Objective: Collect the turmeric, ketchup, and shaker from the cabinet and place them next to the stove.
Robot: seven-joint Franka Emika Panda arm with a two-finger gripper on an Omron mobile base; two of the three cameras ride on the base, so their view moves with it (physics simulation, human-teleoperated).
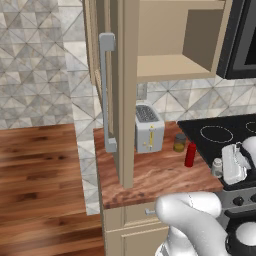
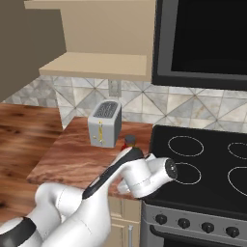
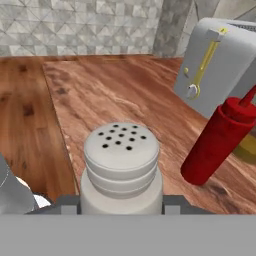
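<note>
Fingers (image 3: pixel 121 206) closed on the shaker (image 3: pixel 121 170), one dark tip at each side of its base in the hand view. Shaker upright, long axis vertical, perforated top facing the camera. Whether its base touched the desk (image 1: pixel 150 175) or hung just above it: could not tell.

In the left base view the shaker (image 1: pixel 217 167) sat right against the white hand, at the desk's right edge just beside the stove (image 1: pixel 225 131). Judged: the shaker was at or near its drop spot, so the coming move turned on the shaker standing vertical between the fingers over the wood; opening them and lifting straight up along that axis should leave it standing. A sideways pull-off might tip it.

Ketchup (image 1: pixel 190 154) stood upright on the desk, near the shaker on the side toward the toaster (image 1: pixel 148 128), apart from it. In the hand view the ketchup (image 3: pixel 217 141) rose to the right of the shaker, leaning in frame only because the camera was tilted. Turmeric (image 1: pixel 179 142) stood behind the ketchup, between it and the toaster, close to the stove's edge.

Cabinet (image 1: pixel 165 35) above, door swung open with the bar handle (image 1: pixel 106 90) toward the camera; the visible shelf bare. Judged: ketchup and turmeric were down beside the stove, the shaker still held, its placing and release remaining.
</note>
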